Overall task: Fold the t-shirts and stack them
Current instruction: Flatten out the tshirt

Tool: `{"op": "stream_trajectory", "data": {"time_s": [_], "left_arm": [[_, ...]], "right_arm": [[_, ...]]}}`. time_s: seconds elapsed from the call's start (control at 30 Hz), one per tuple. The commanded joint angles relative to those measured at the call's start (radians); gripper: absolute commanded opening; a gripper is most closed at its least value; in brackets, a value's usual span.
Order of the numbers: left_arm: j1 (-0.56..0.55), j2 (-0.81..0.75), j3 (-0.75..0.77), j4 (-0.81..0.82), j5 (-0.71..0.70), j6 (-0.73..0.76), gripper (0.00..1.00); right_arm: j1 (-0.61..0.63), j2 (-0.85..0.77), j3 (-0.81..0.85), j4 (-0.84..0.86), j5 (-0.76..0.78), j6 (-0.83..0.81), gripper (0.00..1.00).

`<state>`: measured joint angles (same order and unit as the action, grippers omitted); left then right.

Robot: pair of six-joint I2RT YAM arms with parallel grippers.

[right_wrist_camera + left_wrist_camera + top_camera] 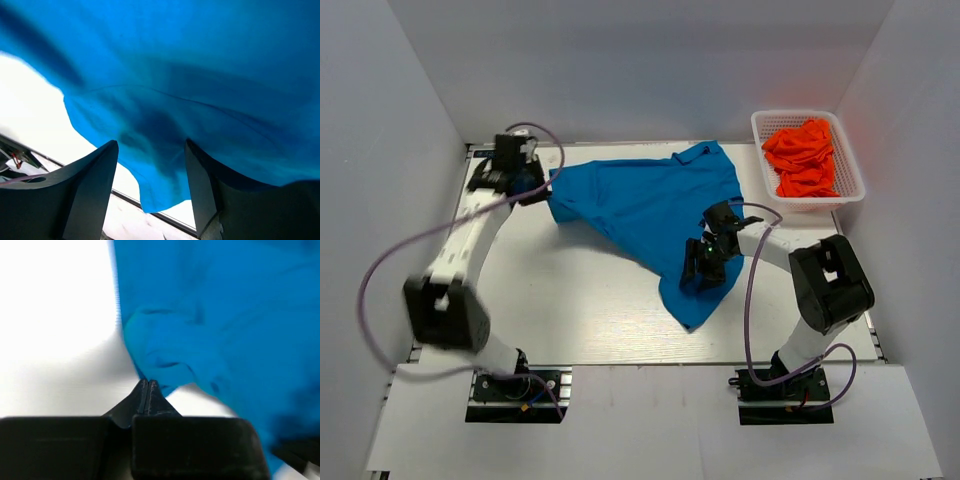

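Note:
A bright blue t-shirt [640,205] lies spread and rumpled across the middle of the table, its tail reaching toward the front edge. My left gripper [535,190] is at the shirt's far-left corner. In the left wrist view its jaws [148,382] are pressed together, pinching the edge of the blue cloth [215,315]. My right gripper [705,270] hovers over the shirt's lower right part. It stands open [150,145], with blue fabric [175,60] lying between and beyond the fingers. Orange-red t-shirts [802,158] are bunched in a basket at the back right.
The white mesh basket [795,114] stands against the right wall at the back. Grey walls close in the table on the left, back and right. Purple cables loop from both arms. The table's front edge shows in the right wrist view.

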<state>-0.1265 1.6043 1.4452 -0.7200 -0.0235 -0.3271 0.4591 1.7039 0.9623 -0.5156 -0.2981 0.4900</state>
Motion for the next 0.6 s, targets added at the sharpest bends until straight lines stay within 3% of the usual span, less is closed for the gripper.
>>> {"op": "stream_trajectory", "data": {"time_s": [0.0,0.07,0.2,0.23,0.37,0.43,0.5,0.53,0.57], "left_arm": [[0.004,-0.315,-0.159,0.027,0.143,-0.13,0.0],[0.004,-0.476,-0.215,-0.019,0.116,-0.176,0.0],[0.004,-0.675,-0.328,-0.392,-0.081,-0.338,0.0],[0.004,-0.711,-0.363,-0.447,-0.081,-0.448,0.0],[0.004,-0.791,-0.503,-0.61,0.023,-0.539,0.29],[0.004,-0.791,-0.528,-0.628,0.162,-0.54,0.29],[-0.01,-0.791,-0.511,-0.625,0.241,-0.435,0.27],[-0.01,-0.782,-0.496,-0.66,0.241,-0.417,0.36],[-0.01,-0.782,-0.485,-0.648,0.256,-0.37,0.73]], "right_arm": [[-0.014,0.045,-0.114,-0.087,0.143,-0.014,0.63],[-0.022,0.019,-0.146,-0.09,0.145,-0.016,0.63],[-0.034,-0.021,-0.174,-0.096,0.165,-0.028,0.63],[-0.033,-0.029,-0.183,-0.096,0.162,-0.033,0.63],[-0.043,-0.042,-0.189,-0.101,0.155,-0.044,0.68],[-0.042,-0.049,-0.182,-0.107,0.16,-0.053,0.68],[-0.046,-0.061,-0.154,-0.132,0.175,-0.065,0.71],[-0.048,-0.066,-0.137,-0.138,0.2,-0.068,0.71],[-0.048,-0.079,-0.132,-0.149,0.215,-0.071,0.71]]}}
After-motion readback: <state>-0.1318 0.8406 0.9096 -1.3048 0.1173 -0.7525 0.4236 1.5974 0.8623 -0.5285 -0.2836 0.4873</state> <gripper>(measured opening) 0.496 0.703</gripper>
